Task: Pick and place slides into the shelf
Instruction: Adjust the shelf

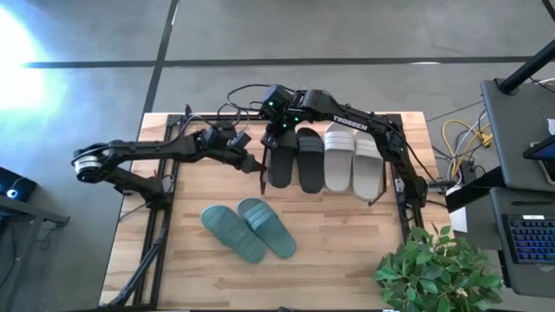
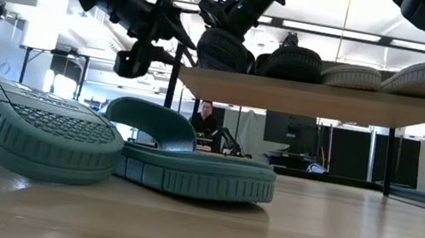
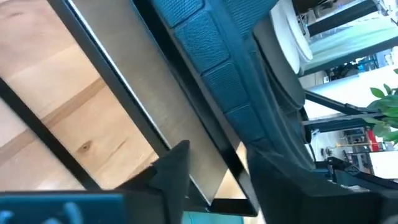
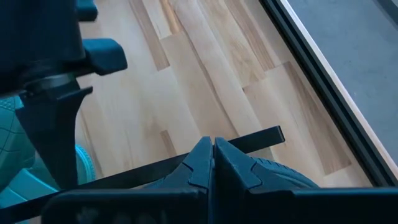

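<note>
Four slides sit side by side on the shelf (image 1: 381, 178): the black pair (image 1: 295, 159) to the left, the white pair (image 1: 353, 160) to the right. From the low camera only their soles show above the board edge; straps and upper faces are hidden there.

The teal pair (image 1: 250, 229) lies on the table (image 1: 329, 269) in front of the shelf, well apart from it. The two overlap at an angle. In the low view one of them rests sole toward the camera and blocks part of its mate.

The right gripper (image 1: 279, 137) hangs at the back end of the leftmost black slide. Its wrist camera shows the fingers (image 4: 205, 163) pressed together with no gap, nothing visibly held between them, and the dark slide directly below. Whether the fingertips touch the slide cannot be told.

The left gripper (image 1: 257, 159) is at the shelf's left edge, just beside the same black slide. In its wrist view the fingers (image 3: 171, 171) stand spread apart, straddling the shelf's frame bar and board edge; the tips are in full view. Contact with the frame cannot be confirmed.

A potted plant (image 1: 438, 269) stands at the table's near right corner, partly cut off. A person (image 2: 206, 122) shows far behind, under the shelf board, mostly hidden.
</note>
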